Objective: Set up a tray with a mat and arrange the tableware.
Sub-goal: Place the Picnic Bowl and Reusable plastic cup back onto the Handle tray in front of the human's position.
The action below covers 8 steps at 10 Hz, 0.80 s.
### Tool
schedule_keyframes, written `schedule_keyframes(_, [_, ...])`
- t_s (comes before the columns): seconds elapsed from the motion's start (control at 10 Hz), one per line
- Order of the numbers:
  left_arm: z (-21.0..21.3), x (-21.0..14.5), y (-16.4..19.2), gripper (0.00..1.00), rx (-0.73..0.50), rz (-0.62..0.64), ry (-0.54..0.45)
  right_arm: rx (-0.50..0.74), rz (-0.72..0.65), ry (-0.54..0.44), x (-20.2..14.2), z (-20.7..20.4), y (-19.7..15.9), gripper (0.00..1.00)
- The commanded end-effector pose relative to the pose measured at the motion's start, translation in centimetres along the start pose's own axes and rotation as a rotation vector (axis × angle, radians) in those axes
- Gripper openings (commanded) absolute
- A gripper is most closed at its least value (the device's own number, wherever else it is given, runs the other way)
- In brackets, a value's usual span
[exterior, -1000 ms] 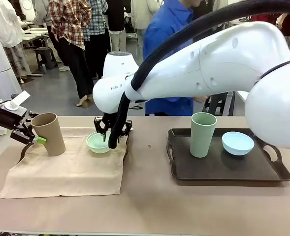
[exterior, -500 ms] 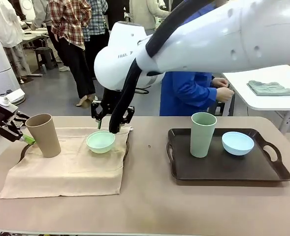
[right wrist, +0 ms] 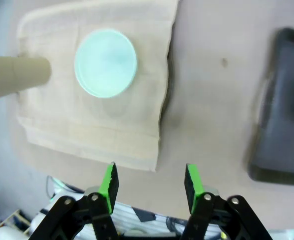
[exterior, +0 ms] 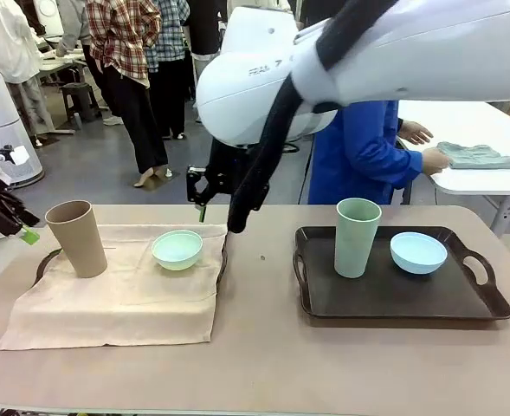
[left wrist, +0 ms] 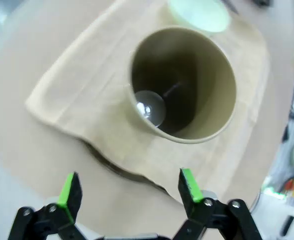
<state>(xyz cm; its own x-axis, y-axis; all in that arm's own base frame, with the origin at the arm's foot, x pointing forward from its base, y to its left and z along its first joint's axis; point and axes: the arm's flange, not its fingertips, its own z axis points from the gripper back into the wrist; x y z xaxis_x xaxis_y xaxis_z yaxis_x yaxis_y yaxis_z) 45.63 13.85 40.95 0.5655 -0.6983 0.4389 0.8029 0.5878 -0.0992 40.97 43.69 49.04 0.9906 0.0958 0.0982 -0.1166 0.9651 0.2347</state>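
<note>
Status check from the floor:

- Left gripper [exterior: 21,227]: jaws wide, nothing in them. It hangs off the outer side of the tan cup [exterior: 77,238], near it but clear. In its wrist view the cup [left wrist: 181,90] is straight ahead, just past the fingertips, mouth open toward the camera, upright on the mat [left wrist: 77,95].
- Right gripper [exterior: 203,204]: jaws partly apart, empty. It is raised, with the mint bowl [exterior: 177,249] below it and slightly ahead. From its wrist, the bowl [right wrist: 105,62] sits ahead of the left finger, well clear of both pads [right wrist: 109,180].
- Mat [exterior: 125,299]: draped over a dark tray [exterior: 222,260] that only peeks out at the edges. One corner spills onto the table [exterior: 263,364], so it is not square to the tray.
- Second tray [exterior: 384,290], off to the right gripper's far side: bare, no mat. It carries the sage green cup [exterior: 357,236] and the pale blue bowl [exterior: 418,251], standing side by side and not touching.

Progress, my read: roughly halfway.
- Looks done: mat on one tray, plus one cup and one bowl on it.
- Left: the sage cup and blue bowl are not on a mat. Either they move over or that tray gets its own cloth, can't tell which.
- The person's hand [exterior: 432,160] rests by a folded cloth [exterior: 473,156] on the side table. Could be a second mat, unconfirmed.
</note>
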Motion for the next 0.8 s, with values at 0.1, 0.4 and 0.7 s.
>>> schedule_keyframes(0.1, [3.7, 3.9, -6.8, 1.0, -0.025, 0.241, 0.135, -0.089, 0.034, -0.008, -4.9, 5.1, -3.4, 0.69])
schedule_keyframes(0.4, [7.2, 8.7, -11.9, 1.0, 0.038, 0.235, 0.225, -0.153, 0.081, -0.009, -7.9, 10.7, -6.7, 0.69])
schedule_keyframes(0.7, [11.5, 12.2, -15.8, 1.0, 0.083, 0.173, 0.2, -0.228, 0.065, -0.092, -9.3, 14.2, -7.2, 0.69])
